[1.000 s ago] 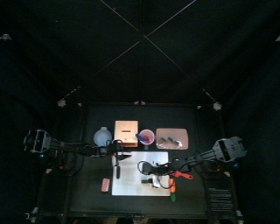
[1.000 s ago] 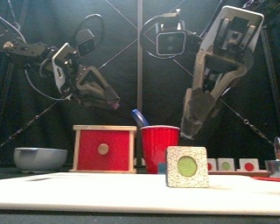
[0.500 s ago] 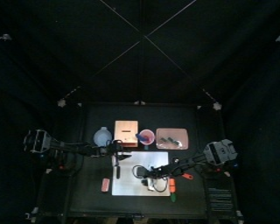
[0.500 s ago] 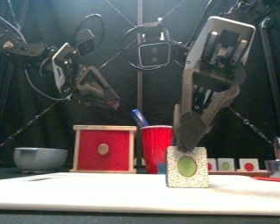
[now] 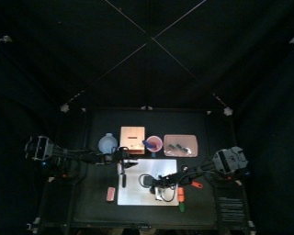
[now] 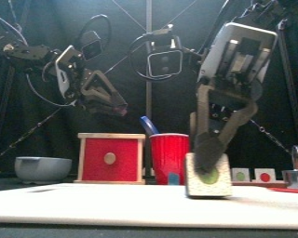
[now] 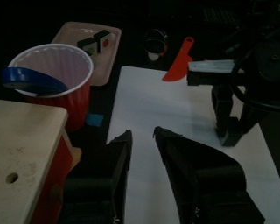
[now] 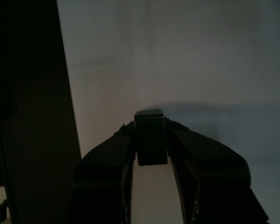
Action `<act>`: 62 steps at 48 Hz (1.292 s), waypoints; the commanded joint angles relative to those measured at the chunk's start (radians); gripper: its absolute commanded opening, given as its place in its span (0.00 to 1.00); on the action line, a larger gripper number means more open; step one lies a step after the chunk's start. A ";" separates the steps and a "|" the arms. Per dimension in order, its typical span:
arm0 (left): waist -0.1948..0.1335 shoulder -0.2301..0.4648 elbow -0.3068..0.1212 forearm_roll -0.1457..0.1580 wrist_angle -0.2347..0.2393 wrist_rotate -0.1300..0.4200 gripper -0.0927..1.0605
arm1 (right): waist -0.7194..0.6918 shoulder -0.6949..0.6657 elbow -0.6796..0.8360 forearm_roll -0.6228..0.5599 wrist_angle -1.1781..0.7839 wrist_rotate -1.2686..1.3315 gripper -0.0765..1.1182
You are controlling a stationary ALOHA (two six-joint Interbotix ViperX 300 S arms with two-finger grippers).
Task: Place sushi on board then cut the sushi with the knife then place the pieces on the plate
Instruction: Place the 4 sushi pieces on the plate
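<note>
Moved: right claw has dropped within the past second from above the white cutting board onto the sushi piece; left claw has held its place.
Bowl: blue-grey bowl sits at the left end of the row along the back of the worktop, apart from the board.
Left claw: hangs high over the board's left end, jaws narrowly parted and holding nothing.
Box: pale wooden box, red drawer front facing forward, stands just right of the bowl, behind the board.
Cup: red cup stands just beside the box on its right, with a blue thing leaning out of it.
Sushi: one sushi piece stands on edge on the board, right of centre as seen from the front, its pale speckled face toward the front edge.
Right claw: reaches in from the right past the board's middle. Its jaws press against two opposite sides of the piece and grip it, one jaw crossing the front face.
Tray: pink tray lies behind the board's right end, right of the cup, with sushi pieces on it.
Knife: red knife lies at the board's right edge, near the right arm.
</note>
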 commanded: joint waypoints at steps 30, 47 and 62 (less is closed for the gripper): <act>0.003 -0.003 -0.021 0.006 -0.005 0.003 0.69 | -0.666 -0.600 0.328 -0.272 0.305 -0.002 0.55; -0.002 -0.005 -0.025 0.006 -0.005 0.003 0.69 | -0.868 -0.554 0.434 -0.316 0.199 -0.003 0.56; -0.002 -0.005 -0.025 0.015 -0.003 0.003 0.69 | -0.930 -0.483 0.468 -0.333 0.127 -0.003 0.72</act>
